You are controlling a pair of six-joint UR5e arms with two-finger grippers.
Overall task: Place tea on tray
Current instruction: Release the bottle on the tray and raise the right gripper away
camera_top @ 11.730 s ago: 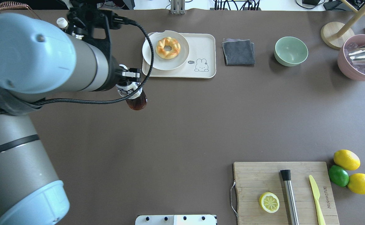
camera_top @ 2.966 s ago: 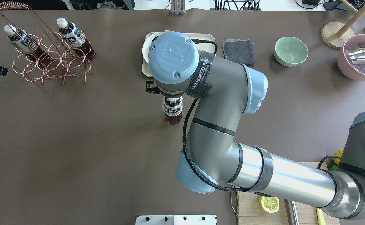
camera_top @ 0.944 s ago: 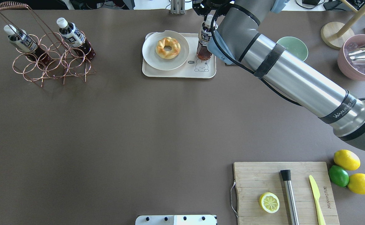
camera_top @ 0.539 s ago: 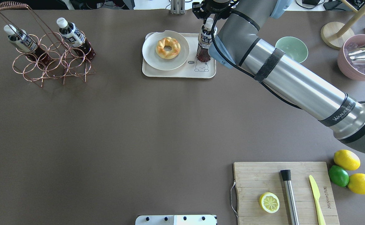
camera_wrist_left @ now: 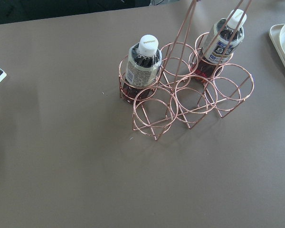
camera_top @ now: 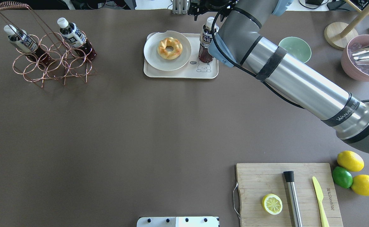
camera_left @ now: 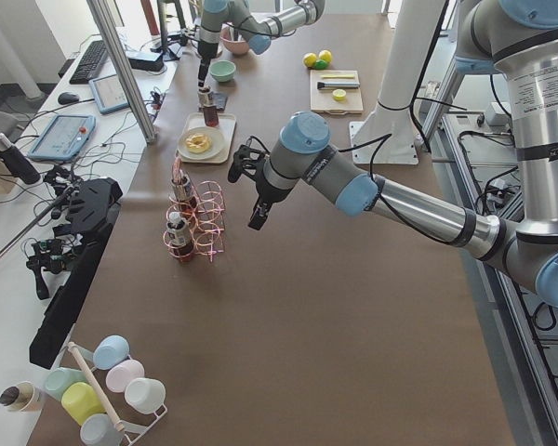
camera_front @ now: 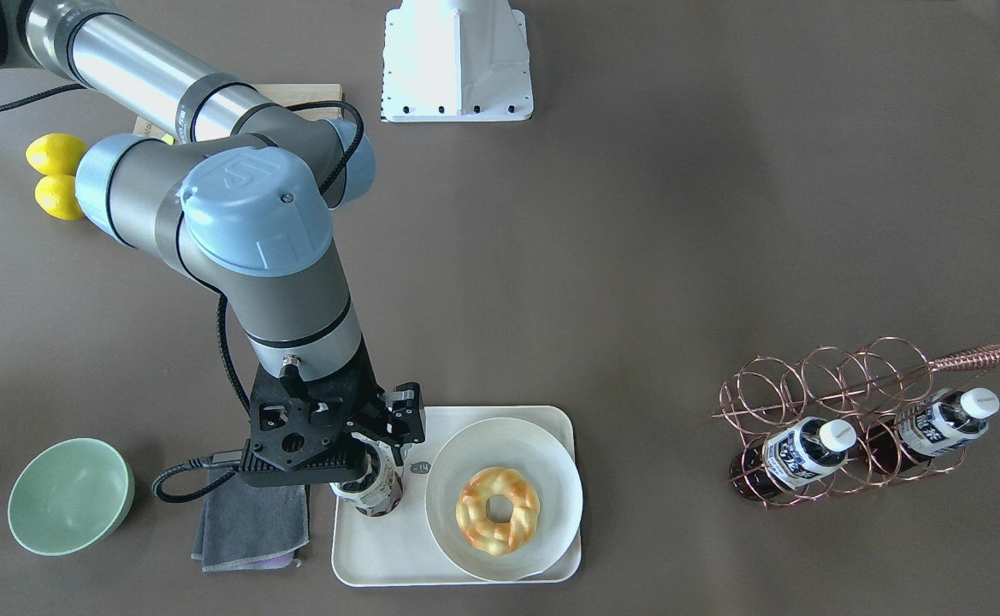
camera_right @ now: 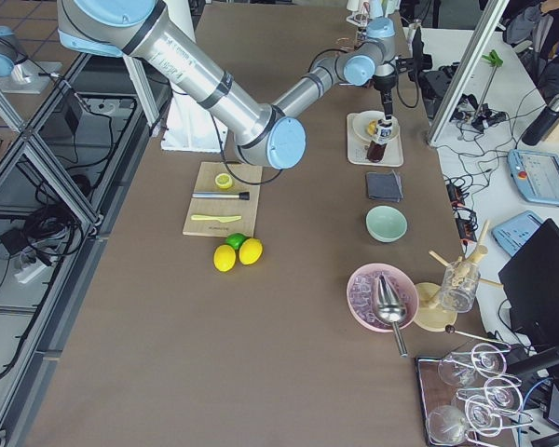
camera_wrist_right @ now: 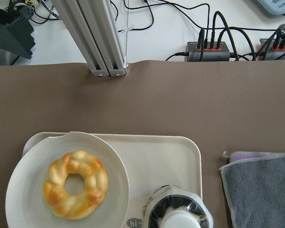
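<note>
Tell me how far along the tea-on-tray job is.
Done: the tea stands upright on the tray, beside the plate. In hand: nothing; the right gripper hovers over the cap, clear of the bottle. Left to do: apparently only pulling that arm away.

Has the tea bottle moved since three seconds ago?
Yes. The tea bottle went from the right gripper near the tray onto it, right of the plate.
</note>
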